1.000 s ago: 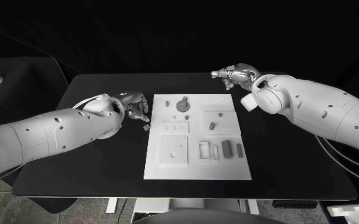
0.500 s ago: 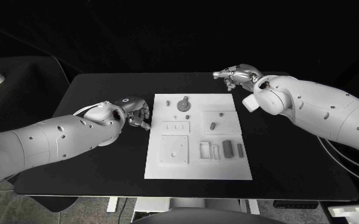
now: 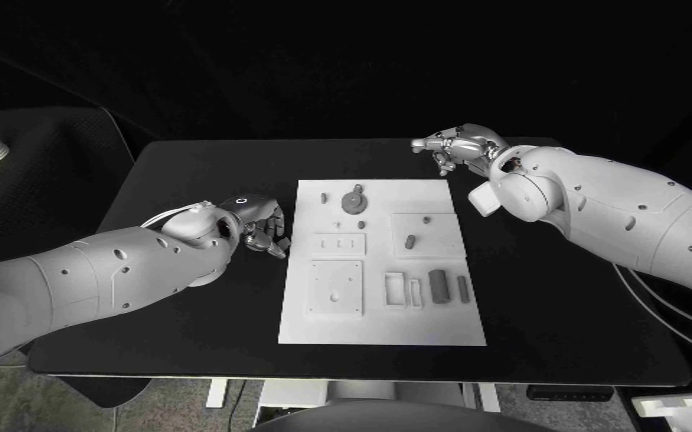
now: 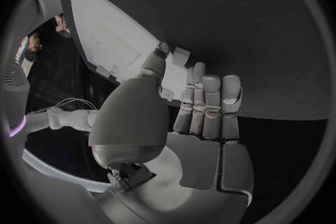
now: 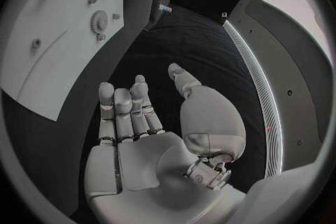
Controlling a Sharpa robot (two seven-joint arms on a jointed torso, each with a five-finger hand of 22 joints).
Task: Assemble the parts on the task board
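Centrally, white task board (image 3: 378, 324) flat on table, small grey parts (image 3: 438, 287) seated.

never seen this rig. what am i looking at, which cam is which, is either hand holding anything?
It is a two-armed robot at a black table. The wide picture comes from a camera on its head, looking down. The two round pictures come from fisheye cameras at the wrists, each behind its own hand. The left robot hand sits at the left edge of the white task board; the right robot hand is above the table's far side, past the board's far right corner. Small grey parts lie on the board. Both wrist views show bare palms with fingers extended, so neither hand seems to hold anything.
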